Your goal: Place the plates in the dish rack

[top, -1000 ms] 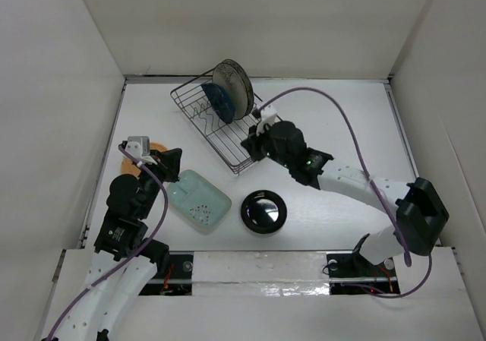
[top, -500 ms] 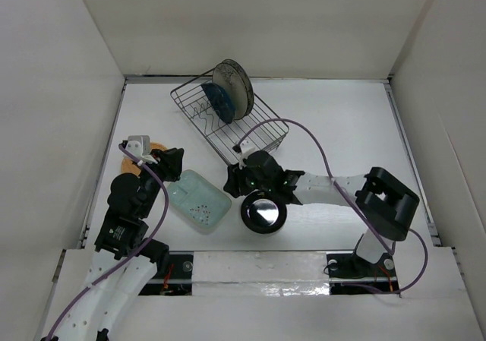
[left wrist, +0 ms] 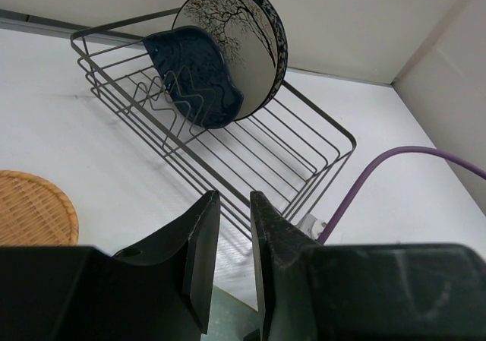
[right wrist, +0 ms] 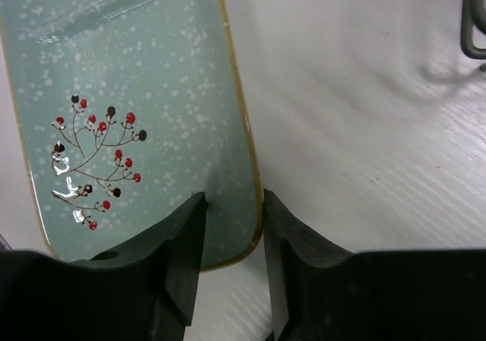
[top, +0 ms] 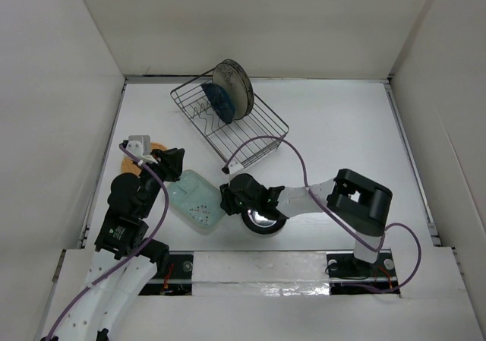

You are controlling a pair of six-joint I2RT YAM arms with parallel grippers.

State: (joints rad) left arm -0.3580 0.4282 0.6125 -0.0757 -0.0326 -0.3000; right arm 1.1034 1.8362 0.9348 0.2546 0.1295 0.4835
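The right pincer (right wrist: 231, 204) sits low over the edge of the speckled mint-green rounded-rectangle plate (right wrist: 137, 90), which lies flat on the white desk (right wrist: 364, 128). Its jaws are slightly spread and straddle the rim, one finger over the glaze and the other over bare desk, with nothing pinched yet.

A clean pickup likely calls for working the outer finger under the lip before closing. A squeeze from above could simply skate off the glaze. Once gripped, the plate should be turned on edge and carried to the grey wire dish rack (top: 254, 132), straight beyond the pincer.

Free tines show on the rack's near side, in front of the dark blue teardrop plate (left wrist: 197, 75) and the cream round floral plate (left wrist: 235, 37). The glossy black round plate (top: 266, 221) lies just behind the pincer, under the wrist, so the lift should rise before it swings.

The left pincer (left wrist: 229, 200) holds nothing, with only a thin slit between its jaws.
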